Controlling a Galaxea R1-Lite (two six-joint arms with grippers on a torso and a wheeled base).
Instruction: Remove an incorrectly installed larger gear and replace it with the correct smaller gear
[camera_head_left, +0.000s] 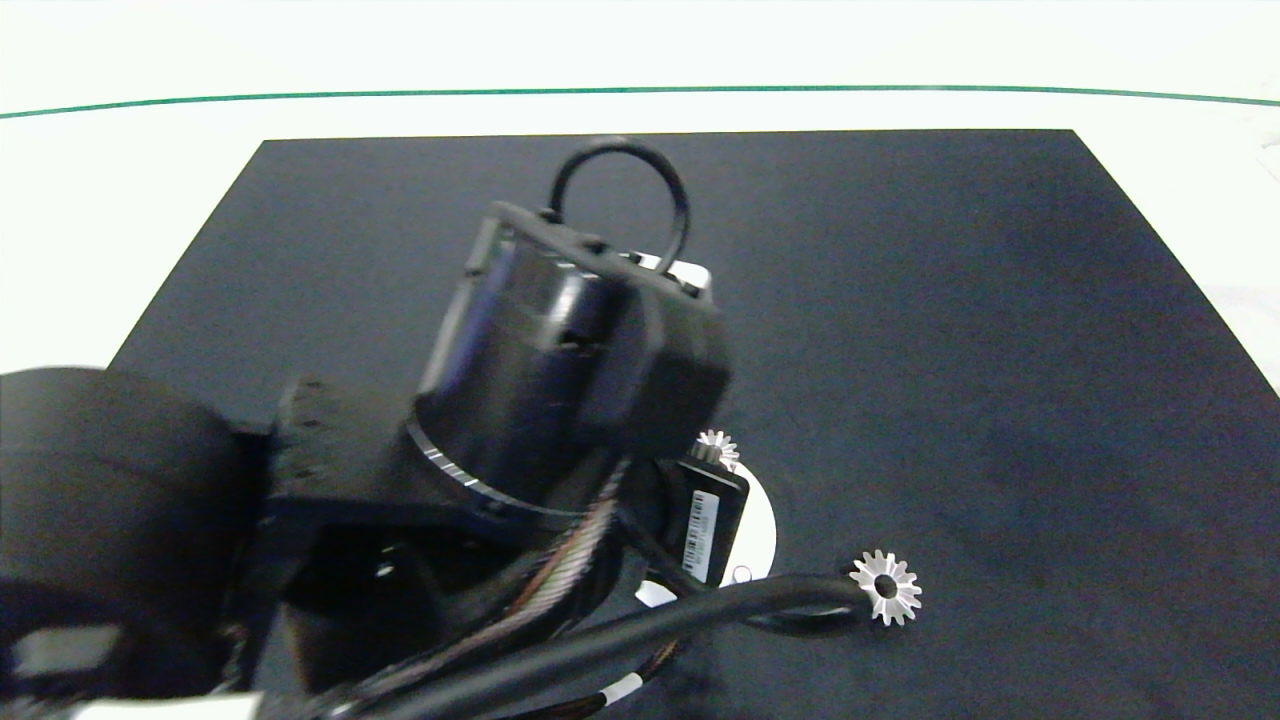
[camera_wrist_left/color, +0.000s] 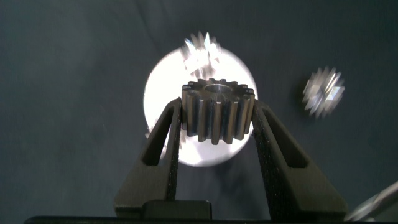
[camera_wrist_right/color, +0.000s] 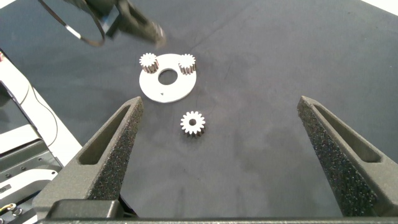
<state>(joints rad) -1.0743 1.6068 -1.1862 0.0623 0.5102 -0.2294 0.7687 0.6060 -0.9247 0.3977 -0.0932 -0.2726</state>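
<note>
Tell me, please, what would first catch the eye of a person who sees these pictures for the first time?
First, the small shiny silver metal gear clamped between the grey fingers of the left end effector, held above the round white plate. Next, the wider silver gear with long spiky teeth lying alone on the dark mat, beside the plate. The right end effector hangs wide open, away from the plate, holding nothing.

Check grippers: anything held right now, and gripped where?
Left gripper holds a smaller gear, its fingers pinching the toothed rim on opposite sides, above the white disc. Right gripper is open, empty.
</note>
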